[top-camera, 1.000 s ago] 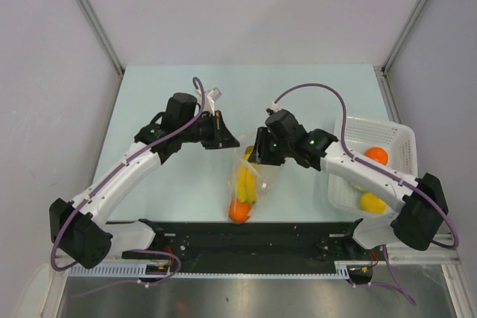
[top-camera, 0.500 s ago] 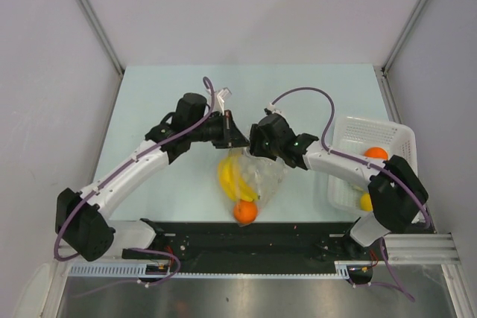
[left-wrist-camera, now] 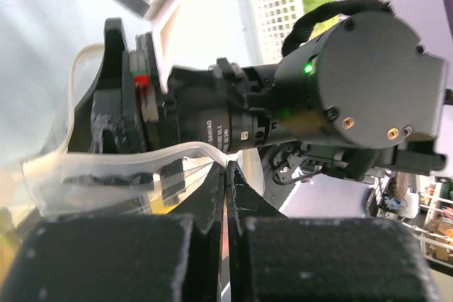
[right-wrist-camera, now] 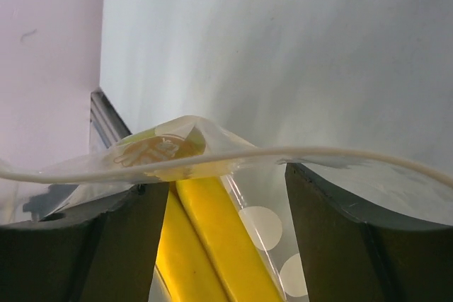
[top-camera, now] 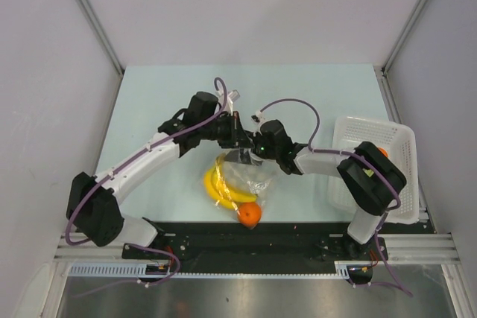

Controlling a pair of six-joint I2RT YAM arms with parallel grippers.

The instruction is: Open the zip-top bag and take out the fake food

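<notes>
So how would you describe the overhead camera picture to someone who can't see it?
Seen from above, the left gripper and right gripper meet at the far edge of a clear zip-top bag holding a yellow banana bunch and an orange. A white basket sits at the right.

A white perforated basket (top-camera: 393, 133) sits at the right edge of the pale tabletop (top-camera: 149, 94), at its near end, and seems to overhang that edge slightly. A black rail (top-camera: 298, 237) runs along the near edge. Grey walls (top-camera: 253, 5) enclose the other sides.
</notes>
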